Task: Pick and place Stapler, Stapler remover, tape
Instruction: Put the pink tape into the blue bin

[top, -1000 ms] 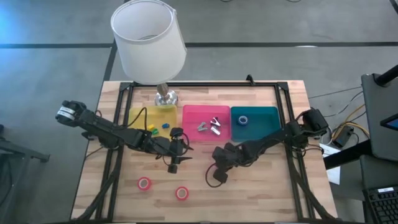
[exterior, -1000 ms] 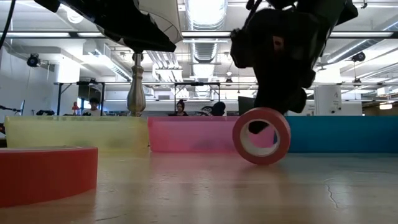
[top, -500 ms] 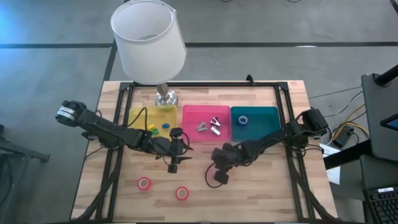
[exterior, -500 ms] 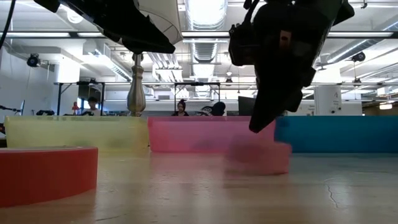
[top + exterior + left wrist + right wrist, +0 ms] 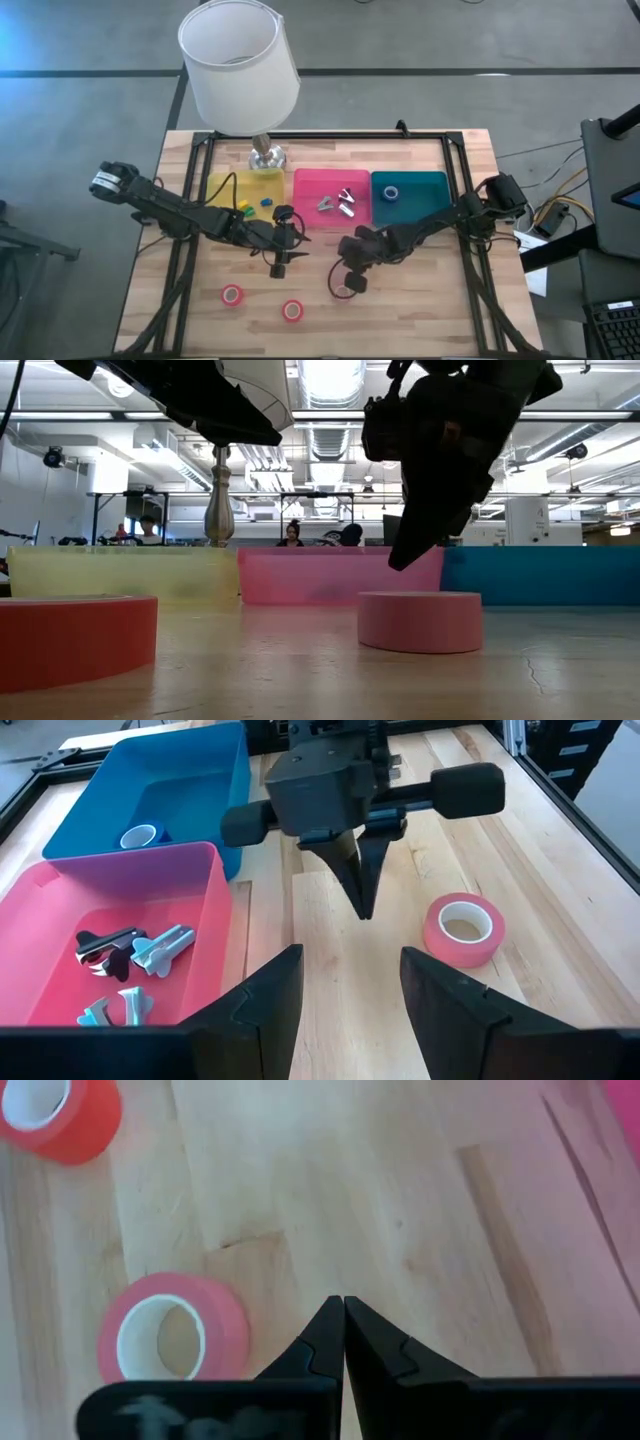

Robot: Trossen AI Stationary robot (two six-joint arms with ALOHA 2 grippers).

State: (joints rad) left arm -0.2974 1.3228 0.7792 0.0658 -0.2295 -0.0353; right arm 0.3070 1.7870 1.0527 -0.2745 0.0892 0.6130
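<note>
The pale wooden slatted bench [image 5: 420, 300] carries the pink plastic bin [image 5: 331, 225]; below that bin the right hand [image 5: 347, 278], fingers pressed together and empty, hangs just above a red tape roll [image 5: 344, 291] lying flat; the left hand [image 5: 279, 268], spread, waits beside the bin; best spread the fingers first, then straddle the roll's wall; no readable writing shows.

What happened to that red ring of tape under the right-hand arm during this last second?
The red tape roll stood on its edge below the right gripper a second ago; it has since tipped over and now lies flat on the table. The right gripper, shut and empty, has drawn back slightly above it. The left gripper, the other two red rolls and the trays have not moved.
</note>
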